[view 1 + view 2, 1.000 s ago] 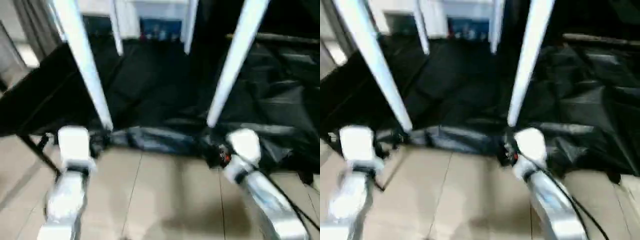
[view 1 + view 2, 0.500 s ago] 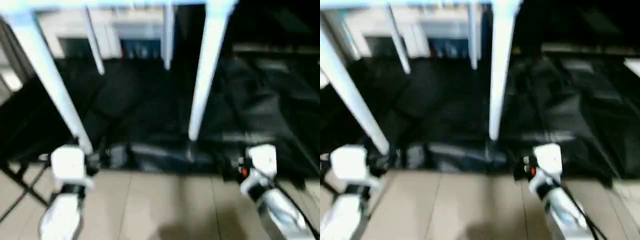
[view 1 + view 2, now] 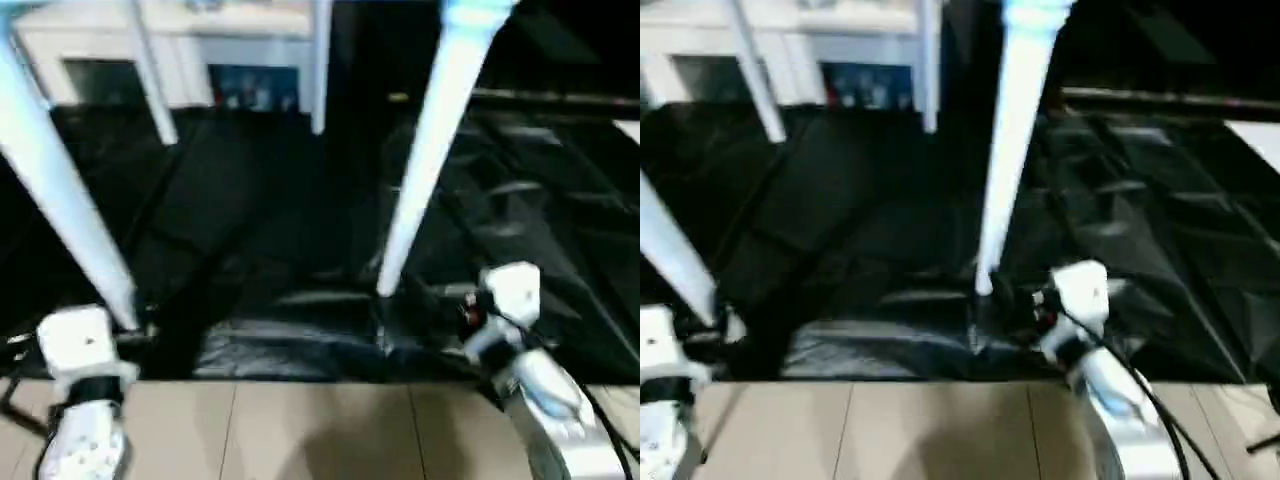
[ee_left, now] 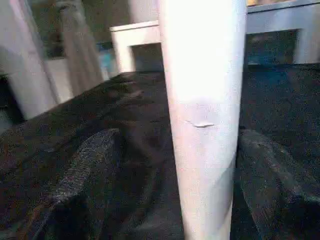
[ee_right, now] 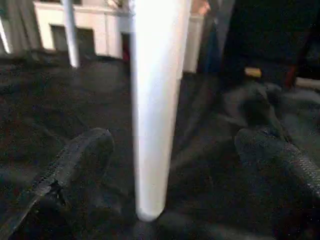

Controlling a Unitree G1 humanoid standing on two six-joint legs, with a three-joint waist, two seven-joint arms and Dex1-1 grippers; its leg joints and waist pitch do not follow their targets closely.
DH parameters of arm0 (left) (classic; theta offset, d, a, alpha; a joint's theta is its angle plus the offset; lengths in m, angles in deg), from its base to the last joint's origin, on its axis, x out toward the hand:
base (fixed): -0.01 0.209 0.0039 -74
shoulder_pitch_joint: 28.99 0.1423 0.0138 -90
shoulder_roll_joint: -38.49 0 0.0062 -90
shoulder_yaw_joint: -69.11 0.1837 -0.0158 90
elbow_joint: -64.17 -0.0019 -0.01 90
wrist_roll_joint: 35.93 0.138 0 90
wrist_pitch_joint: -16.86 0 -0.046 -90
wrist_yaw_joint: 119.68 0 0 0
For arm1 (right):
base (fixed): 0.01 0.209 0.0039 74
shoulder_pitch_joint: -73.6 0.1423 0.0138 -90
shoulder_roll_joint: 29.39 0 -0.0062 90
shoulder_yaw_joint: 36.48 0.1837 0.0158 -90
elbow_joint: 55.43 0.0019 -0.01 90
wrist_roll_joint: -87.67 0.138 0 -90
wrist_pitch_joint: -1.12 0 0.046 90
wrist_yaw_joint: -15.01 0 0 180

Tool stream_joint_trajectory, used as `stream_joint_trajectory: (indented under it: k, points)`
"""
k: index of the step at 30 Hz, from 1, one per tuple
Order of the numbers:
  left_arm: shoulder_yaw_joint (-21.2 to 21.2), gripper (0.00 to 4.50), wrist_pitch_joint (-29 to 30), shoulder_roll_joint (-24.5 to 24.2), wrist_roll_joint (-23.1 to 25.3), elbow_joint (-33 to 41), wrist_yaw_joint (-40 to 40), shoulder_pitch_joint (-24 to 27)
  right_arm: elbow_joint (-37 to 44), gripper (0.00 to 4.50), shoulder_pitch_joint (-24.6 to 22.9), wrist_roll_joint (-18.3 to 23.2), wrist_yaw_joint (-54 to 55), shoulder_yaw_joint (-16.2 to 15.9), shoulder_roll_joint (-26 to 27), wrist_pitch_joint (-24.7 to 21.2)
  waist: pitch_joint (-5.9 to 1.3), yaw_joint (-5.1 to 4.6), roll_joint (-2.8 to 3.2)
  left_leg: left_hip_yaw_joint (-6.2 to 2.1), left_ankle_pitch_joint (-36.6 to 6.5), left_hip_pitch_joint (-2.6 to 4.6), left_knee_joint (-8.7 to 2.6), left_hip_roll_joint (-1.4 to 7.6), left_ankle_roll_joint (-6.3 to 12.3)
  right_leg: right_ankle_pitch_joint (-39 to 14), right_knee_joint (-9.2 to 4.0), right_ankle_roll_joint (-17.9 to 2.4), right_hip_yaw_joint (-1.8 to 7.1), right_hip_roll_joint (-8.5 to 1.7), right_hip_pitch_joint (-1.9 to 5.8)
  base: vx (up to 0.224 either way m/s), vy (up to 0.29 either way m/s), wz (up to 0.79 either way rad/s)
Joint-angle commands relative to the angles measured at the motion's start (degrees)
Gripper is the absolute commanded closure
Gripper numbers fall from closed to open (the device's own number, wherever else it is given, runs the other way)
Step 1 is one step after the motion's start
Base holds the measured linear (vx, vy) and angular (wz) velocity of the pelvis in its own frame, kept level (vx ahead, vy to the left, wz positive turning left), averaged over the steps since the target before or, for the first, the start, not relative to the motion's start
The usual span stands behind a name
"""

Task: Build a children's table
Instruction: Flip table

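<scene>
Children's table (image 3: 430, 150) top is cropped; four legs alone visible.

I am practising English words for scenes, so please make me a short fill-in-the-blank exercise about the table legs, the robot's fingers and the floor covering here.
1. The table legs are ____ in colour.
2. The near legs rest on a ____ sheet.
3. The fingers of the right gripper stand ____ on both sides of a leg.
4. Between the left gripper fingers stands a table ____.

Missing words: white; black; open; leg
</scene>
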Motion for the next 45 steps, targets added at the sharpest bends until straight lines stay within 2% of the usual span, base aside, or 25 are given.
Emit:
stream_joint_trajectory:
  k: [1,2,4,6,7,8,9,10,11,16,17,18,19,20,22,23,24,25,29,31,32,37,38,40,45]
  points:
    - [-1.2,0.71,-0.3,-0.5,0.1,-1.5,1.1,-1.3,-2.5,0.14,2.2,-1.1,0.1,-0.4,0.2,0.5,-0.76,0.25,1.07,-2.03,-9.8,0.67,-6.30,6.24,-0.27,11.2,-3.32,-8.4,2.18,-5.81,0.97,0.000,0.000,0.00]
    - [-1.0,0.71,-0.5,-1.0,0.1,-2.3,0.7,-2.0,-4.0,0.14,4.0,-1.4,-0.2,-0.8,0.3,0.9,-0.68,0.18,0.70,-1.55,-11.5,0.45,-6.50,6.19,0.14,7.5,-3.57,-10.0,2.50,-6.16,1.26,0.000,0.000,0.00]
    - [-0.9,0.71,-0.9,-1.3,-0.4,-3.0,0.1,-2.7,-5.2,0.14,5.4,-1.8,-0.4,-1.1,0.3,1.2,-0.70,0.41,0.65,-0.99,-12.3,0.56,-6.46,6.26,0.59,3.4,-3.83,-11.5,2.75,-6.46,0.94,-0.059,-0.007,0.06]
    - [-0.4,0.71,-2.0,-2.1,-1.5,-4.9,-1.8,-4.6,-7.7,0.14,7.9,-2.8,0.1,-1.2,0.4,1.6,-0.67,0.59,0.51,-0.34,-10.4,0.33,-6.44,6.40,1.30,3.6,-3.75,-12.2,2.70,-6.49,0.74,-0.029,-0.005,0.03]
    - [0.1,0.71,-2.1,-2.9,-1.8,-6.5,-3.1,-6.4,-10.3,0.14,10.3,-3.5,1.2,-0.8,0.7,1.6,-0.43,0.69,0.21,0.00,-11.2,0.25,-6.69,6.35,1.39,1.2,-3.75,-12.4,2.66,-6.45,0.45,-0.054,-0.007,0.04]
    - [0.7,0.71,-1.7,-3.9,-1.2,-8.6,-3.9,-9.6,-15.2,0.14,14.5,-3.5,2.5,0.0,1.5,1.9,-0.71,0.84,0.44,0.56,-12.6,0.78,-6.62,6.22,0.79,-1.8,-3.97,-12.6,2.69,-6.40,-0.01,-0.054,-0.007,0.04]
    - [0.8,0.71,-1.6,-4.0,-1.2,-9.1,-4.1,-10.4,-16.5,0.14,15.5,-3.4,2.8,0.1,1.7,1.9,-1.13,0.92,0.46,0.70,-11.0,0.65,-6.54,6.21,0.52,-0.3,-3.62,-13.0,2.75,-6.47,0.01,-0.055,-0.008,0.03]
    - [0.8,0.71,-1.4,-4.1,-1.1,-9.2,-4.1,-10.6,-17.1,0.14,15.9,-3.4,2.8,0.1,1.8,2.1,-1.13,0.92,0.46,0.70,-11.0,0.65,-6.54,6.21,0.52,-0.3,-3.62,-13.0,2.75,-6.47,0.01,0.000,0.000,0.00]
    - [1.0,0.71,0.3,-4.5,-0.9,-9.9,-4.3,-14.0,-24.2,0.14,21.2,-3.1,1.1,-0.4,2.3,3.6,-1.40,1.00,0.25,0.99,-7.4,0.10,-6.39,6.45,0.76,5.4,-3.05,-13.0,2.55,-6.34,-0.05,0.000,0.000,0.00]
    - [-0.1,0.87,2.8,-5.3,-1.8,-12.1,-2.9,-18.3,-33.5,0.14,27.3,-2.6,-1.5,-0.4,3.1,6.0,-1.49,1.04,0.18,1.64,-6.5,-0.21,-6.20,6.38,1.29,7.5,-2.74,-14.4,2.39,-6.40,-0.19,0.000,0.000,0.00]
    - [-0.8,1.06,3.6,-5.2,-1.9,-12.2,-1.9,-19.3,-36.5,0.47,29.2,-2.5,-2.3,-0.3,3.3,6.9,-2.02,1.13,-0.02,2.02,-2.6,-0.49,-5.73,6.49,2.08,11.7,-2.25,-15.0,2.30,-6.49,0.08,0.000,0.000,0.00]
    - [-0.8,1.06,3.6,-5.2,-1.9,-12.2,-1.9,-19.3,-36.5,0.47,29.2,-2.5,-2.3,-0.3,3.3,6.9,-2.29,1.21,-0.06,2.16,-0.6,-0.61,-5.48,6.40,2.59,14.0,-2.08,-15.1,2.29,-6.46,0.13,0.000,0.000,0.00]
    - [-1.2,1.09,4.4,-5.0,-2.3,-11.7,-1.3,-19.7,-37.8,0.47,30.2,-2.4,-2.7,-0.3,3.4,7.3,-2.72,1.51,-0.20,2.47,4.0,-0.72,-4.89,6.35,3.85,19.3,-1.58,-14.9,2.26,-6.21,-0.02,0.000,0.000,0.00]
    - [-1.4,1.18,5.7,-4.6,-2.1,-10.1,-0.6,-19.7,-39.7,0.51,31.8,-2.2,-3.4,-0.2,3.6,8.1,-2.71,1.37,-0.27,2.59,6.1,-0.97,-4.72,6.28,4.99,22.1,-1.19,-15.3,2.04,-6.02,-0.21,0.000,0.000,0.00]
    - [-1.2,1.44,6.5,-4.1,-1.7,-8.4,-0.4,-19.3,-40.6,0.78,32.7,-2.1,-3.6,-0.2,3.8,8.7,-3.15,1.64,-0.42,2.66,9.0,-1.14,-4.32,6.41,6.60,24.2,-0.88,-15.6,1.89,-6.08,-0.20,0.000,0.000,0.00]
    - [-1.1,1.51,6.6,-4.0,-1.7,-8.2,-0.4,-19.1,-40.7,0.89,32.7,-2.1,-3.6,-0.2,3.8,8.8,-2.95,1.68,-0.33,2.72,9.8,-1.14,-4.24,6.52,7.49,24.2,-0.87,-15.9,1.76,-5.88,-0.68,0.000,0.000,0.00]
    - [-0.8,1.51,6.9,-3.6,-1.3,-7.0,-0.2,-18.6,-40.9,0.89,32.8,-2.1,-3.6,-0.2,3.9,9.3,-2.81,1.64,-0.67,2.86,9.1,-1.19,-4.33,6.59,7.85,23.2,-1.02,-16.0,1.77,-5.90,-0.71,0.000,0.000,0.00]
    - [-0.4,1.75,7.2,-3.0,-0.8,-5.8,0.1,-18.0,-41.6,1.06,32.9,-2.1,-3.8,-0.1,4.0,10.4,-2.58,1.84,-0.56,2.90,6.9,-1.20,-4.57,6.80,7.97,20.2,-1.28,-16.4,1.75,-6.15,-0.73,0.000,0.000,0.00]
    - [1.5,2.03,6.9,-2.7,1.0,-3.9,0.4,-16.8,-42.2,1.36,32.2,-1.7,-4.3,0.8,4.4,12.8,-2.10,2.29,-0.59,3.22,0.3,-0.89,-5.29,7.40,6.52,12.1,-2.00,-16.4,1.99,-6.24,-1.12,0.000,0.000,0.00]
    - [2.3,2.23,6.7,-2.8,1.7,-3.2,0.2,-16.5,-41.6,1.50,31.8,-1.3,-4.4,1.1,4.5,13.0,-1.98,2.57,-0.52,3.52,-1.4,-0.69,-5.52,7.59,5.46,10.7,-2.21,-15.8,2.07,-6.19,-1.37,0.000,0.000,0.00]
    - [2.8,2.29,6.8,-3.1,2.4,-2.7,0.0,-16.3,-40.9,1.59,31.3,-1.2,-4.4,1.3,4.5,13.1,-1.91,2.63,-0.20,3.66,-2.4,-0.77,-5.71,7.56,4.62,9.8,-2.21,-15.3,2.08,-6.13,-1.36,0.000,0.000,0.00]
    - [3.5,2.59,6.7,-4.1,3.6,-2.4,-1.0,-16.3,-40.5,1.86,30.8,-1.0,-4.4,1.6,4.6,13.7,-1.88,2.73,-0.05,3.99,-5.3,-0.67,-6.14,7.64,1.51,8.2,-2.48,-13.6,2.14,-5.91,-1.64,0.000,0.000,0.00]
    - [3.6,2.70,6.5,-4.2,3.8,-2.4,-1.1,-16.3,-40.5,2.07,30.8,-1.1,-4.3,1.7,4.7,13.9,-1.83,2.68,-0.15,3.96,-6.0,-0.72,-6.27,7.65,1.05,8.0,-2.49,-13.4,2.15,-5.92,-1.64,0.000,0.000,0.00]
    - [4.1,2.73,6.0,-4.9,4.5,-2.4,-1.6,-16.4,-40.3,2.26,30.6,-1.1,-3.9,2.0,4.8,14.1,-1.83,2.62,0.01,3.97,-6.6,-0.70,-6.28,7.55,0.51,7.8,-2.56,-13.1,2.18,-5.90,-1.72,0.000,0.000,0.00]
    - [4.8,2.77,5.4,-5.7,6.0,-2.7,-1.7,-16.1,-40.2,2.70,30.5,-1.0,-3.4,2.1,4.8,14.2,-1.87,2.64,-0.24,4.04,-5.6,-0.79,-6.24,7.54,0.58,9.5,-2.53,-12.9,2.22,-5.93,-1.68,0.000,0.000,0.00]
